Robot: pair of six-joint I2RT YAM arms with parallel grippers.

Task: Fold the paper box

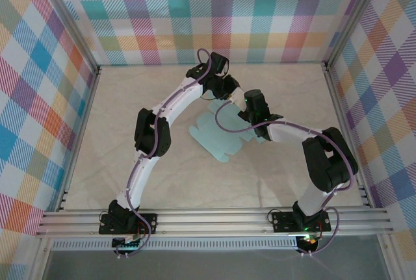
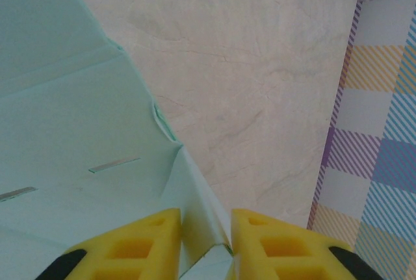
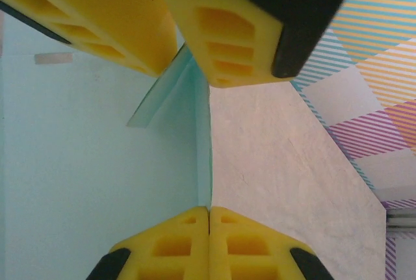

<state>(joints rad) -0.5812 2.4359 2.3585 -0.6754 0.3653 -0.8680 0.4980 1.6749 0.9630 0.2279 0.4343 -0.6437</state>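
The box [image 1: 218,138] lies opened out as a flat mint sheet near the middle of the bench [image 1: 150,181], with one flap [image 2: 195,182] along its far right side standing up off the surface. From the look of it this is thin card: very light, springy at the creases, and easy to dent or tear at the slots and tabs. I'd judge it will slide across the smooth bench if pushed from one side only. It would be best taken by a flap's free edge, close to the crease, with the rest of the sheet held down.

The right pincer [image 3: 208,218] is pressed together on the raised flap's edge, the card [image 3: 97,163] running straight into the seam between its fingers. The left pincer [image 2: 207,244] has the same flap between its yellow fingers. The card fills the narrow gap, but I cannot tell whether it bites yet. Seen from the right wrist, the left pincer [image 3: 188,75] sits just beyond the right one along that edge.

Pale bare bench [image 2: 260,65] spreads out beyond the flap.
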